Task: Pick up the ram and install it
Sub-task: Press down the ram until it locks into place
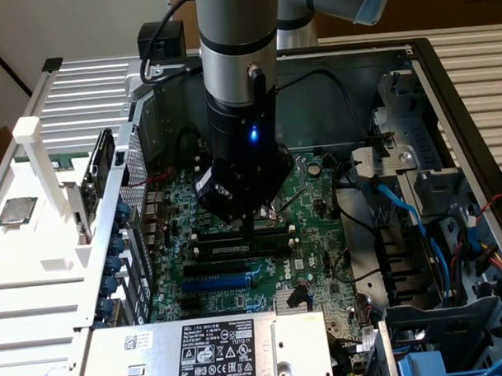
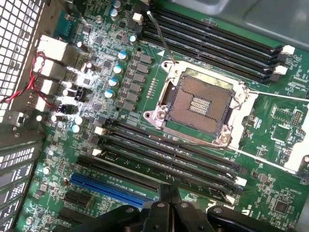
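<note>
The seating step looks in hand: the ram (image 1: 270, 231) stands in a memory slot (image 2: 164, 154) just beside the CPU socket (image 2: 205, 104). The pincer (image 1: 248, 227), fingers together, sits over its top edge. Full seating likely calls for straight, even pressure.

The end effector (image 1: 251, 223) hangs over the memory slots (image 1: 241, 241) at frame centre, inside the computer case (image 1: 420, 62); power supply (image 1: 221, 348) below.
</note>
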`<state>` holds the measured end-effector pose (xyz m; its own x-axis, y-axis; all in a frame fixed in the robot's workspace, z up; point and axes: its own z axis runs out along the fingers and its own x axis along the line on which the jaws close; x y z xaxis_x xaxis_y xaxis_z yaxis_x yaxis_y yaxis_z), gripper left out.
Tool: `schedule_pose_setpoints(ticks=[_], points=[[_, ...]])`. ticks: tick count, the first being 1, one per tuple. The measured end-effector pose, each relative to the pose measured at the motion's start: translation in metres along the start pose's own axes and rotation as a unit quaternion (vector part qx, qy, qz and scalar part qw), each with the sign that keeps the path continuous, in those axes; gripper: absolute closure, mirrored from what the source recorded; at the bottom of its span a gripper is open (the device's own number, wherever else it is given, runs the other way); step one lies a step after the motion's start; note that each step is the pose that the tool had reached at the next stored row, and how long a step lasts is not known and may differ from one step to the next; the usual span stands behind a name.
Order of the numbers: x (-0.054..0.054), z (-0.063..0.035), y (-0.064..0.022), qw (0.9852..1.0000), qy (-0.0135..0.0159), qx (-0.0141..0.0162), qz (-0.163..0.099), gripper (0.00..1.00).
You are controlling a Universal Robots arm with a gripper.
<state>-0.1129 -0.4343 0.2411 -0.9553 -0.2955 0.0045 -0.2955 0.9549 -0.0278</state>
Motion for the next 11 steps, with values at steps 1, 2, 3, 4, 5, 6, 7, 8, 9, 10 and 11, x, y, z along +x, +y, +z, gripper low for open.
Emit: schedule_pose_setpoints(ticks=[1, 2, 3, 4, 5, 6, 7, 8, 9, 10, 11], points=[[0.0000, 0.0000, 0.0000, 1.0000, 0.0002, 0.0001, 0.007, 0.90], [0.0000, 0.0000, 0.0000, 0.9999, 0.0005, 0.0002, 0.014, 0.90], [0.0000, 0.0000, 0.0000, 0.9998, 0.0007, 0.0004, 0.020, 0.90], [0.0000, 0.0000, 0.0000, 0.9996, 0.0010, 0.0006, 0.027, 0.90], [0.0000, 0.0000, 0.0000, 0.9994, 0.0012, 0.0008, 0.033, 0.90], [0.0000, 0.0000, 0.0000, 0.9992, 0.0014, 0.0010, 0.040, 0.90], [0.0000, 0.0000, 0.0000, 0.9989, 0.0017, 0.0012, 0.046, 0.90], [0.0000, 0.0000, 0.0000, 0.9982, 0.0023, 0.0018, 0.059, 0.90], [0.0000, 0.0000, 0.0000, 0.9978, 0.0026, 0.0020, 0.066, 0.90], [0.0000, 0.0000, 0.0000, 0.9974, 0.0028, 0.0023, 0.073, 0.90], [0.0000, 0.0000, 0.0000, 0.9969, 0.0030, 0.0026, 0.078, 0.90]])
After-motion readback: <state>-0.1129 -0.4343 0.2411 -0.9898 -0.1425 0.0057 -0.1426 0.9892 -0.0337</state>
